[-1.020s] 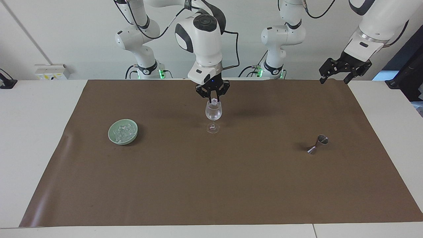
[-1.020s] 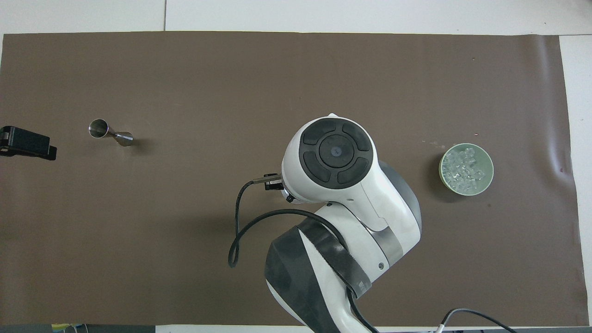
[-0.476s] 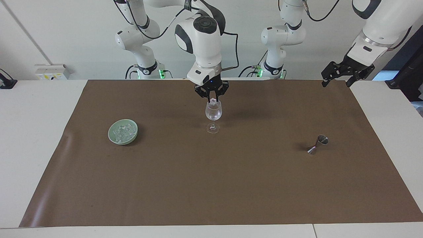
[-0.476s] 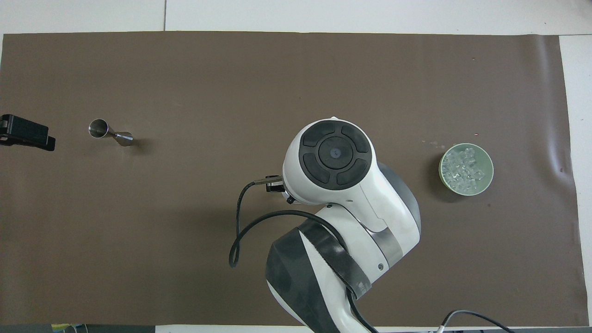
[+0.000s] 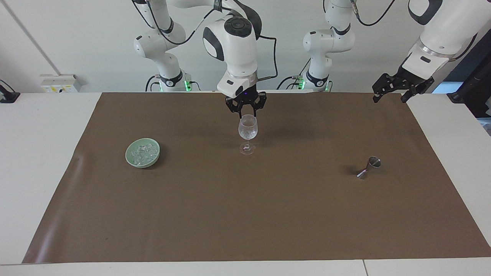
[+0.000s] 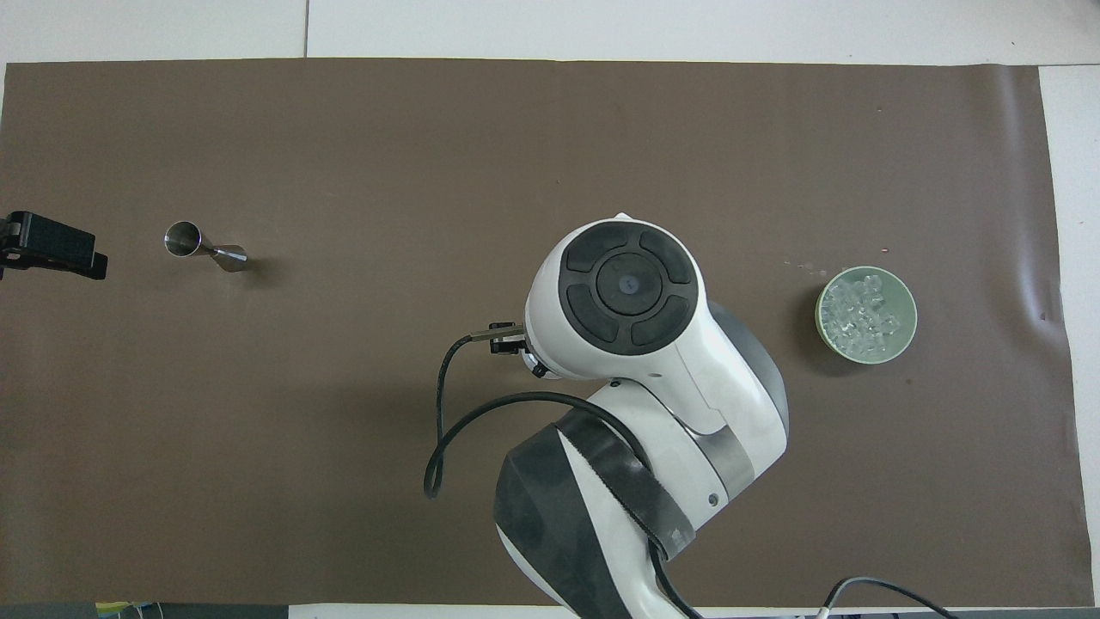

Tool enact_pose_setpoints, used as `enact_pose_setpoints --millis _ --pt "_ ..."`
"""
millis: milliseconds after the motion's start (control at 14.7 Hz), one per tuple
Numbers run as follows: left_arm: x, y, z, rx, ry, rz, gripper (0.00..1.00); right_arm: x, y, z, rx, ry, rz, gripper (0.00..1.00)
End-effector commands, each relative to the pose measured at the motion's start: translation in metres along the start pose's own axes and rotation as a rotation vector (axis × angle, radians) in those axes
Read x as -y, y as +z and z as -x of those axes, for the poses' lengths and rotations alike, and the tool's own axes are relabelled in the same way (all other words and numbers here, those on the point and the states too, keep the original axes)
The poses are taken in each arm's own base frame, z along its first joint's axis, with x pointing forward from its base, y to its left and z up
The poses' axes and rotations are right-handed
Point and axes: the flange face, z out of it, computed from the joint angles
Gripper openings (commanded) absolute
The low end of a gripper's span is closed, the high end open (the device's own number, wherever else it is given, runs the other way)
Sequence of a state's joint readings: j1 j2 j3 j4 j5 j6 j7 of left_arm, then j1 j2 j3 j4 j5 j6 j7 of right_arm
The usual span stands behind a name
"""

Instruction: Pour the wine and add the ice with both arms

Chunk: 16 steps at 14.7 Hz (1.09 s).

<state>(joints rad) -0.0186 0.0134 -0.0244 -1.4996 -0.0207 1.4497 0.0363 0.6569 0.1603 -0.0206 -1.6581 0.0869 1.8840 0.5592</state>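
A clear stemmed glass (image 5: 247, 130) stands mid-mat, with glassy bits showing in its cup. My right gripper (image 5: 246, 110) hangs just over its rim, fingers parted and nothing between them. In the overhead view the right arm (image 6: 627, 292) hides both the glass and that gripper. The ice (image 5: 143, 152) lies heaped in a pale green bowl (image 5: 132, 161) toward the right arm's end of the table; from above, the ice (image 6: 864, 314) fills the bowl (image 6: 825, 292). My left gripper (image 5: 395, 90) waits open in the air over its own end of the mat. I cannot tell whether the glass holds wine.
A steel jigger (image 5: 369, 167) stands upright toward the left arm's end of the mat, and it shows from above too as the jigger (image 6: 204, 247). The brown mat (image 5: 245, 214) covers most of the white table.
The ice cube held between the right gripper's fingertips over the glass is gone from them, and the fingers have parted. The left arm shifted slightly.
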Motion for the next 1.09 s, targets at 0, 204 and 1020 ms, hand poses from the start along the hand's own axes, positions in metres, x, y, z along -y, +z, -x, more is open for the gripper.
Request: enact_pose_setpoints --millis 0,204,1020 --pt "0.001 -0.002 0.002 0.002 0.011 -0.011 1.0 -0.02 -0.035 -0.014 -0.035 0.048 -0.002 0.65" --pt "0.002 -0.002 0.003 0.002 0.01 -0.011 1.0 -0.077 -0.072 -0.033 -0.082 0.095 -0.014 1.0" --pt "0.002 -0.002 0.003 0.002 0.01 -0.011 1.0 -0.362 -0.149 -0.028 0.013 0.133 0.104 1.0"
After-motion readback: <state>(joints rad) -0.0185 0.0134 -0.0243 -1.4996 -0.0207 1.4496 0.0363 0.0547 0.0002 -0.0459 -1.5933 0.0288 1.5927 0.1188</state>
